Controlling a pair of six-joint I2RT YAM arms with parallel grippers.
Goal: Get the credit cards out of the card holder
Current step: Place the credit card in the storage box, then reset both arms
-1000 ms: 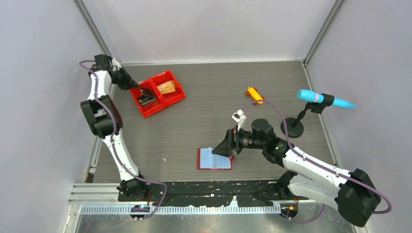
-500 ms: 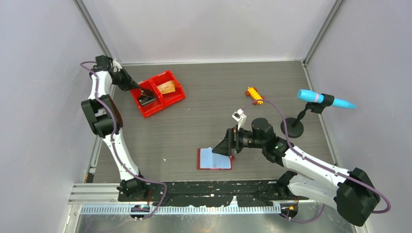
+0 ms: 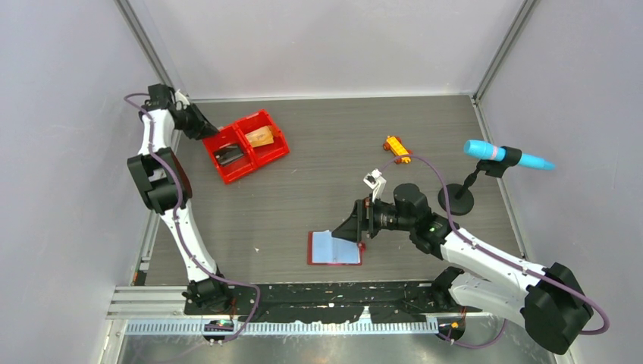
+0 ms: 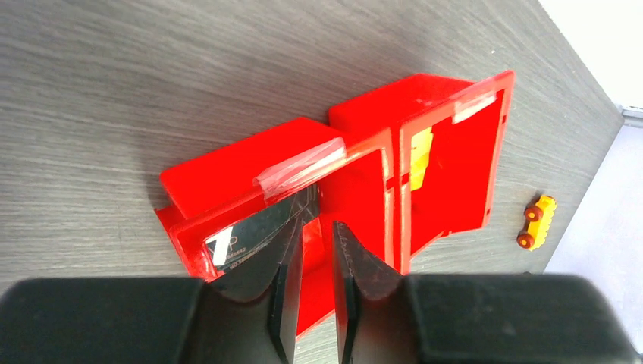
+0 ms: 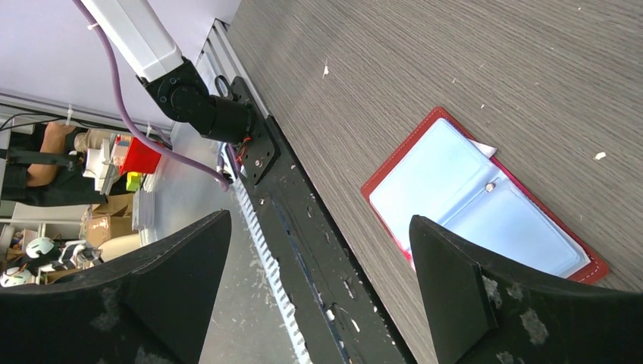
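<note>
The card holder (image 3: pixel 334 248) lies spread open on the desk (image 3: pixel 334 152) near the front edge, its pale blue lining up and its dark red border showing all round; no card shows in its pockets, though a small pale corner peeks out at one edge in the right wrist view, and what it is cannot be told. The credit cards sit far off in the red bin (image 3: pixel 246 145) at the back left: a dark, glossy one (image 4: pixel 254 233) leans in the nearer compartment and an orange-yellow one (image 3: pixel 260 136) lies in the other, which suggests the bin serves as the drop-off place. The left end effector (image 4: pixel 317 284) hangs just above the dark card with its jaws parted a little and nothing between them, so the card looks let go. The right end effector (image 5: pixel 322 292) hovers beside the card holder with its jaws spread wide and empty, seemingly placed to reach in or steady it. A small yellow toy car (image 3: pixel 396 149) and a blue microphone on a stand (image 3: pixel 497 155) stand well apart to the right
</note>
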